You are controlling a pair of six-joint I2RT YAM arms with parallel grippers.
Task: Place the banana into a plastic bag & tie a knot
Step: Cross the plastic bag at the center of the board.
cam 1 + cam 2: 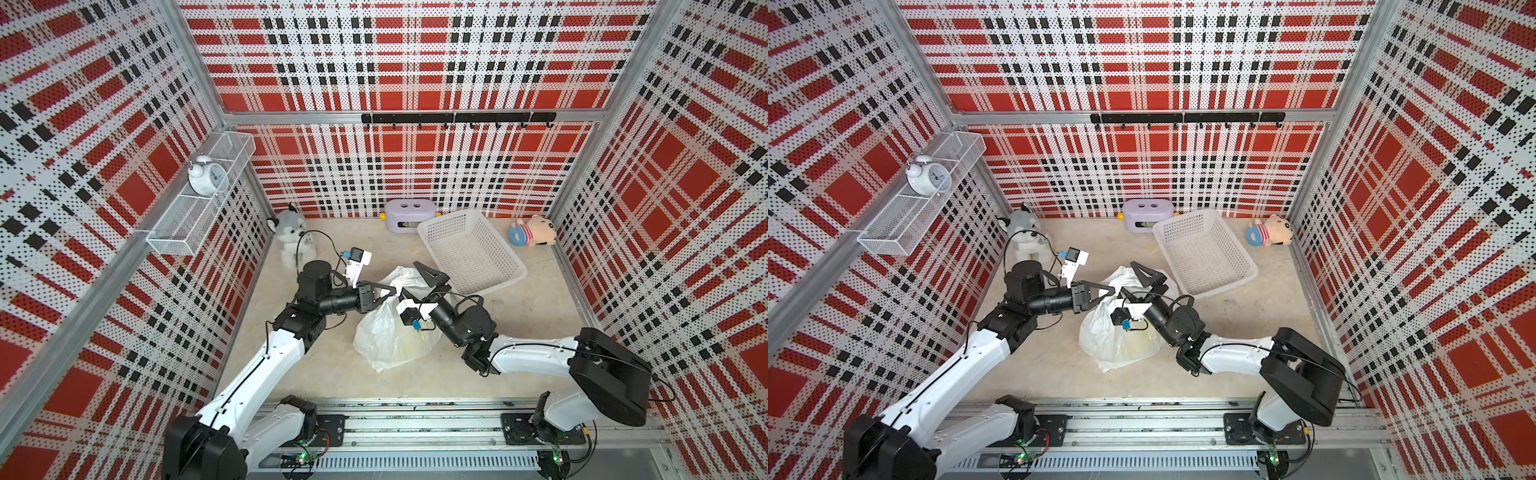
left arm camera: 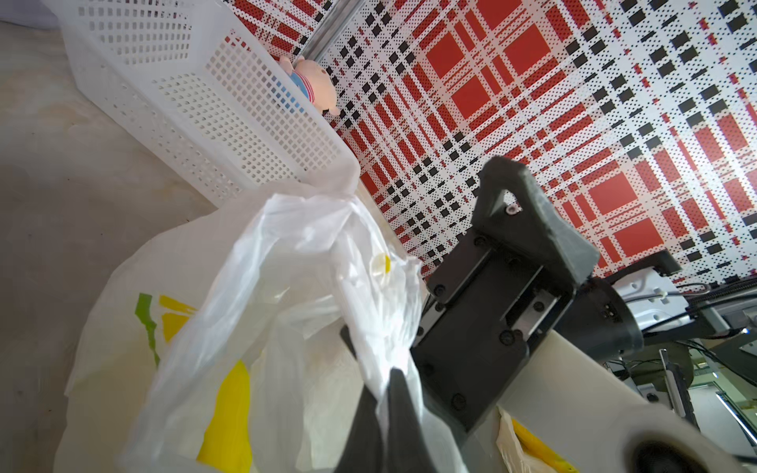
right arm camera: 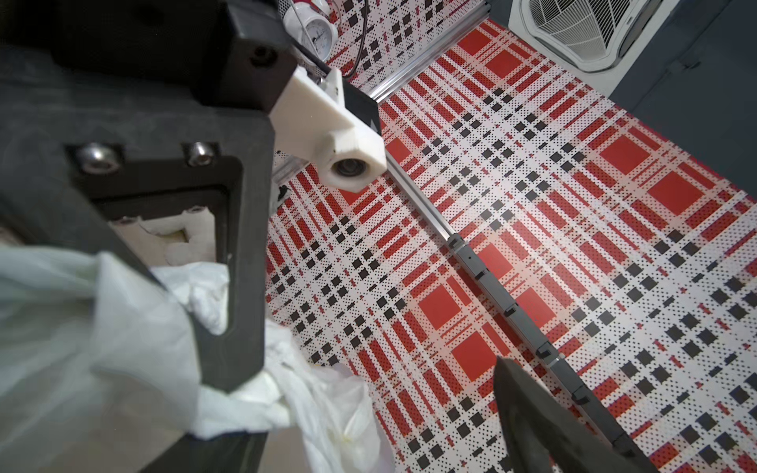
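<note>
Gripping a bunched fold of the bag (image 1: 388,340), the left tool (image 1: 390,292) is closed; in the left wrist view its dark fingers (image 2: 364,430) pinch thin film between them. The right tool (image 1: 410,277) stands with its jaws spread wide and holds nothing. One of its fingers rises clear of the bag's top, and the other is partly hidden behind crumpled film.

Bag: white, translucent and crinkled, slumped at the middle of the worktop (image 1: 332,374), with its top gathered up between the two tools. A yellow and green print (image 2: 164,315) marks its side.

Banana: a pale yellow patch (image 1: 415,345) shows through the film low in the bag; its outline cannot be made out.

Basket (image 1: 490,245): white lattice plastic, rectangular, just beyond the bag toward the far right corner.

Worktop: matte, mottled beige.
</note>
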